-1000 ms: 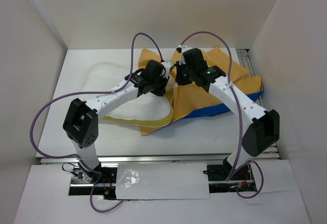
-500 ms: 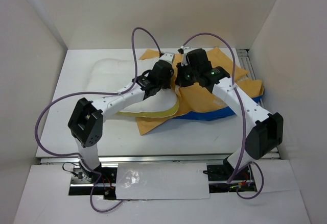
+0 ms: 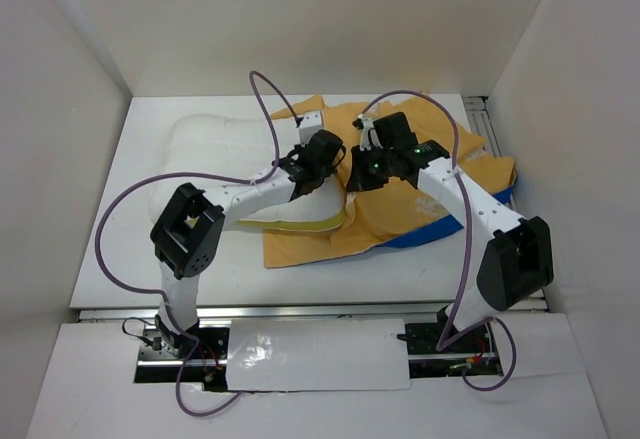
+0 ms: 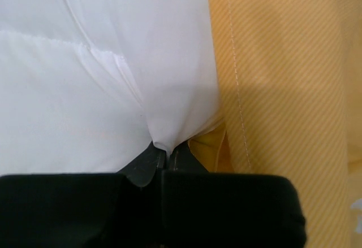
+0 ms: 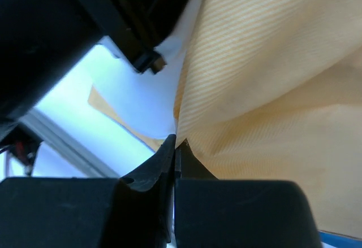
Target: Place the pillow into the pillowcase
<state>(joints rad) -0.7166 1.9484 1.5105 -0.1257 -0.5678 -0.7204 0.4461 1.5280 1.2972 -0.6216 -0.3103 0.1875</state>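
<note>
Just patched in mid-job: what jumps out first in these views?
The plump white quilted pillow fills the left of the top view, its right end pinched in the left gripper. To its right lies the big fabric pillowcase, orange-yellow lining up with blue peeking beneath, an edge clamped by the right gripper.

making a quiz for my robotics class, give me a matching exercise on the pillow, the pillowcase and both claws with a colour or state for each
Column one:
1. pillow
2. pillowcase
3. left claw
4. right claw

Column two:
a. shut on orange-yellow cloth
b. white and plump, furthest left
c. shut on a pinch of white fabric
d. orange-yellow with a blue strip along its near right edge

Pairs: 1-b, 2-d, 3-c, 4-a
</note>
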